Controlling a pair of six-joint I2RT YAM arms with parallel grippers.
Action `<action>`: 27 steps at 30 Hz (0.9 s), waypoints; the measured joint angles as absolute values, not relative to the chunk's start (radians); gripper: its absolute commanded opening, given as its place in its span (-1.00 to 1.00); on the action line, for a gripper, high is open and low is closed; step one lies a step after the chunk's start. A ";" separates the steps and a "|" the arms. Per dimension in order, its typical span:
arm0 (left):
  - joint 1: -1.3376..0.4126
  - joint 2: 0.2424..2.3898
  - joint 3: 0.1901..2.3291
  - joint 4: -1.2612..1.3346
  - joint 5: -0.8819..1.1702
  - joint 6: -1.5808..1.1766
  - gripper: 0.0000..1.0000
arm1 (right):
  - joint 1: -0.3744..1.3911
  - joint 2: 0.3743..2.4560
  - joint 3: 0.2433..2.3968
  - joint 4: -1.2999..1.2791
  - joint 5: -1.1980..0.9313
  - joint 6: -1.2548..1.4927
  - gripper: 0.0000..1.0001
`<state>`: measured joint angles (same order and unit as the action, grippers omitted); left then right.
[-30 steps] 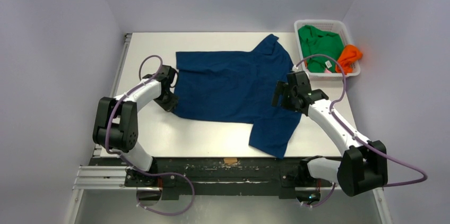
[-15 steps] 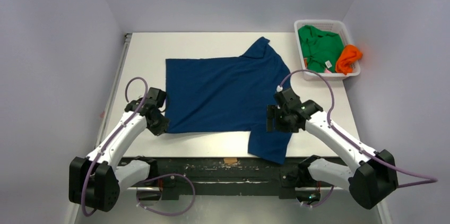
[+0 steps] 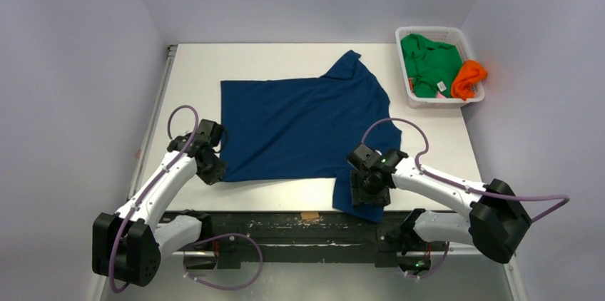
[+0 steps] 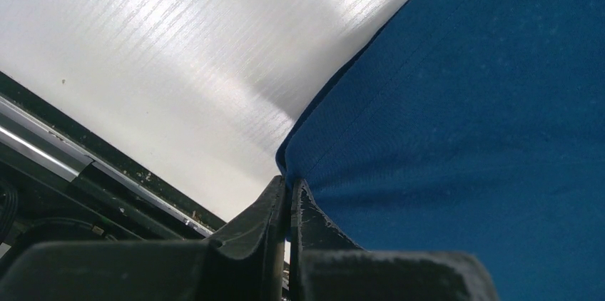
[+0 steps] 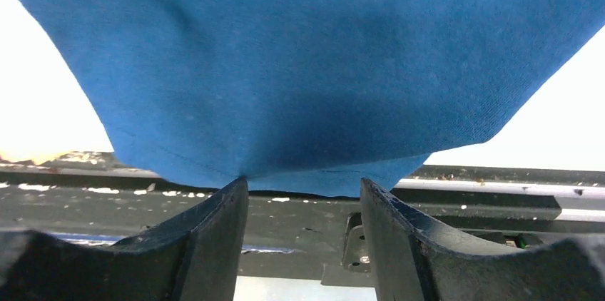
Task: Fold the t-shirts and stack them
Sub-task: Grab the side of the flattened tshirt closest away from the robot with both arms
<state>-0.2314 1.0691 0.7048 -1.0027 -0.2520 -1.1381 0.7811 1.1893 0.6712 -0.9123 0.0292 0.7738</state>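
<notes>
Top external view, contents by item.

- Counter (image 3: 285, 58): white and rectangular, with pale walls on three sides.
- Blue shirt (image 3: 303, 126): spread flat across the middle of the counter, a plain surface facing up. The bottom hem lies toward the left. One sleeve points to the far right. The other sleeve lies at the near edge.
- Left end effector (image 3: 212, 170): low over the counter at the blue shirt's near left corner. In the left wrist view its fingers (image 4: 275, 205) are pressed together on the corner of the blue shirt (image 4: 464, 137), holding it a little above the counter (image 4: 214, 51).
- Right end effector (image 3: 365, 190): over the near sleeve. In the right wrist view (image 5: 303, 185) the jaws stand partly apart. The hem of the blue shirt (image 5: 307, 51) sags just at their tips, and the jaws are not clamped on it. A dark rail (image 5: 499, 201) runs below.
- Basket (image 3: 428, 29): white lattice, at the far right corner of the counter, near the far sleeve and not touching it.
- Green shirt (image 3: 428, 64): crumpled inside the basket.
- Orange shirt (image 3: 469, 78): bunched at the basket's right rim, touching the green shirt.
</notes>
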 measured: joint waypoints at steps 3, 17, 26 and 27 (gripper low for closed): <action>-0.231 1.069 0.705 -1.001 -0.252 -1.133 -1.00 | 0.794 1.190 0.630 -0.907 0.032 0.817 0.10; -0.231 1.063 0.705 -0.989 -0.251 -1.133 -1.00 | 0.828 1.194 0.564 -0.839 0.081 0.925 -0.89; -0.231 1.040 0.705 -0.989 -0.251 -1.133 -1.00 | 0.831 1.146 0.569 -0.870 0.115 0.949 -1.00; -0.231 1.036 0.705 -0.991 -0.250 -1.133 -1.00 | 0.829 1.134 0.577 -0.886 0.130 0.947 -1.00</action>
